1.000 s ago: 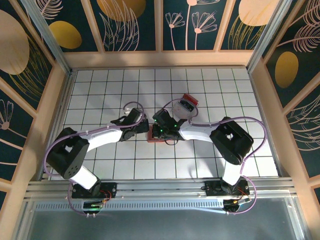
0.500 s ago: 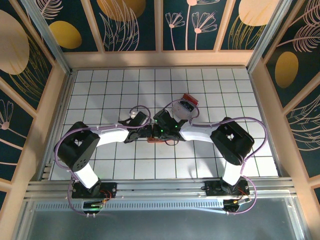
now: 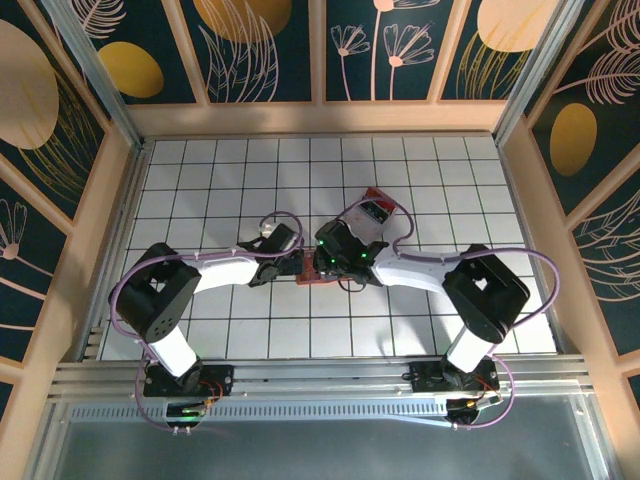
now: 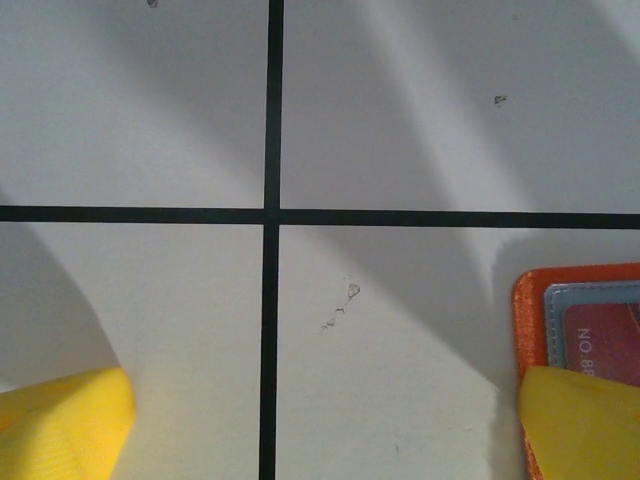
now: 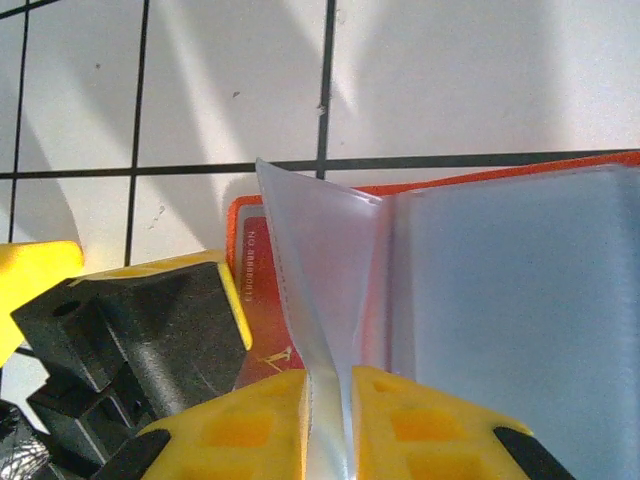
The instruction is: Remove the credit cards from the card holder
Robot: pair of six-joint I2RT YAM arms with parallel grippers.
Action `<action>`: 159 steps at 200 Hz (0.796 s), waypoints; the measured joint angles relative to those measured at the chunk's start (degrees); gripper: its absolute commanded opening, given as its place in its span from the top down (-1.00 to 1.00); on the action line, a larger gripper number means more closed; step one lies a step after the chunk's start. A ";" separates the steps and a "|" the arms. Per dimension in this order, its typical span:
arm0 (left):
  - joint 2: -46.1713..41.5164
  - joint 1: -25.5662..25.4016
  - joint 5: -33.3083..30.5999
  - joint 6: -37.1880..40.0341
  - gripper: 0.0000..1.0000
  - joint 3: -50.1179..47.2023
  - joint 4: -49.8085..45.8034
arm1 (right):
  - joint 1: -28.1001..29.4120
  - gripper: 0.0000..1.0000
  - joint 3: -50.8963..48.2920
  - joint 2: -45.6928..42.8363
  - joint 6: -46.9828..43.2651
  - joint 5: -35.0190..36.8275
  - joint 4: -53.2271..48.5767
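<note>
Orange-rimmed card holder (image 5: 500, 300): one, lying open on tiled counter (image 4: 400, 120). Right tool (image 5: 328, 400) opening around one clear sleeve (image 5: 320, 260). Left tool (image 4: 320, 425) spread wide, one fingertip (image 4: 580, 425) over holder corner. One red card (image 4: 605, 345) seen.

The robot has two arms. The left arm (image 3: 215, 271) and the right arm (image 3: 415, 272) each have long, smooth white parts joined by chunky black round parts. A thin purple cable (image 3: 270, 213) runs along each arm in big loops. Each arm grows out of a black base (image 3: 185, 381) with little red wires beside it. A tiny green light (image 3: 329, 263) glows on the black end of the right arm. The left gripper (image 4: 322, 385) has bright yellow fingers (image 4: 62, 420) with rounded ends. The right gripper (image 5: 328, 378) has yellow fingers (image 5: 250, 425) too, with shallow square dents and black bits at the sides.
</note>
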 measured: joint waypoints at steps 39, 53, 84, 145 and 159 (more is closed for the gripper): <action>0.02 -0.07 -0.17 -0.02 -0.97 0.02 0.07 | 0.00 0.55 -0.02 -0.50 0.02 3.85 -2.99; 0.02 -0.07 -0.17 -0.02 -0.97 0.02 0.07 | 0.00 0.54 -0.24 -0.52 0.02 5.07 -3.87; 0.02 -0.07 -0.20 -0.02 -0.97 0.02 0.07 | 0.00 0.47 -1.03 -0.52 0.07 7.37 -6.38; 0.00 -0.07 -0.22 -0.02 -0.98 0.07 0.00 | 0.00 0.43 -1.46 -0.52 0.22 11.58 -10.38; 0.00 -0.07 -0.22 -0.04 -0.98 0.07 0.02 | 0.02 0.43 -1.57 -0.72 0.22 12.26 -10.97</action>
